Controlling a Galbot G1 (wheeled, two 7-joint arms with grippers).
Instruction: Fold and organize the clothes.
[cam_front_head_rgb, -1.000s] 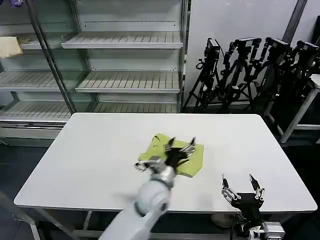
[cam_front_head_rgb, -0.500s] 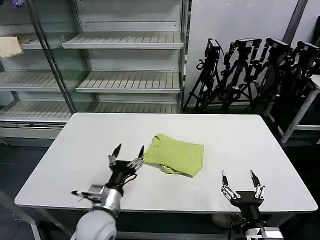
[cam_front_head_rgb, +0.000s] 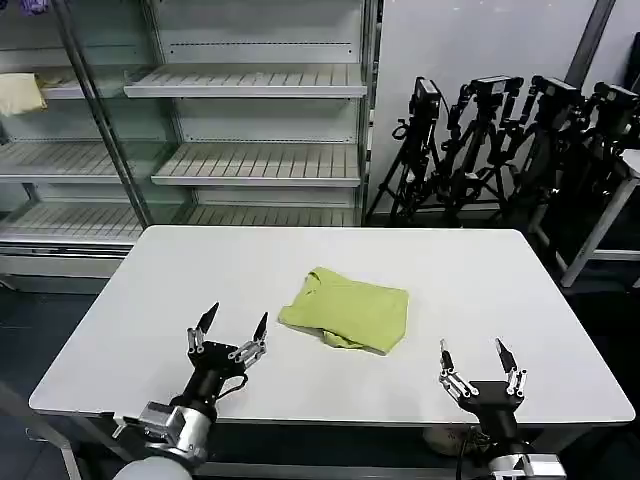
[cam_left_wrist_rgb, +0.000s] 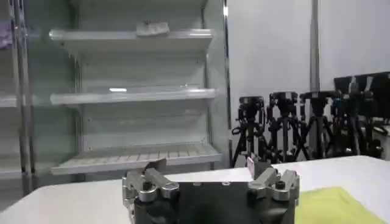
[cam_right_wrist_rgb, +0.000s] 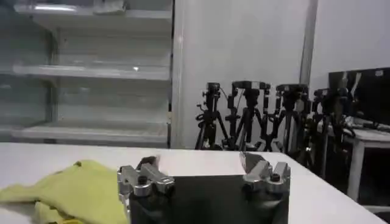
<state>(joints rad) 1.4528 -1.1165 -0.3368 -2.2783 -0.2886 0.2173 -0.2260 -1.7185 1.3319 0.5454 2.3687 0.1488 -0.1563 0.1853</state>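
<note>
Head view: left gripper (cam_front_head_rgb: 232, 334) hangs over the near-left part of the white table (cam_front_head_rgb: 180, 280), fingers spread wide, tips pointing away from the robot, nothing between them. It sits apart from the lime T-shirt (cam_front_head_rgb: 350, 310), which lies just to its right and a little farther back. Right gripper (cam_front_head_rgb: 477, 362) is at the near-right edge of the table, fingers likewise spread wide and empty, well clear of the shirt. The T-shirt is folded into a compact, roughly rectangular bundle near the table's middle, with a looser fold hanging out along its near edge. Left wrist view: both finger bases of the left gripper (cam_left_wrist_rgb: 208, 165) stand far apart, with a corner of the lime fabric (cam_left_wrist_rgb: 332, 207) beside them on the table top. Right wrist view: right gripper (cam_right_wrist_rgb: 201, 164) open the same way, the shirt (cam_right_wrist_rgb: 73, 189) bunched on the table off to one side. Behind the table stands an open shelving unit (cam_front_head_rgb: 250, 160) with slatted shelves; a pale cream cloth (cam_front_head_rgb: 18, 95) rests on an upper shelf at far left. A cluster of black tripods (cam_front_head_rgb: 500, 140) stands against the back wall to the right.
</note>
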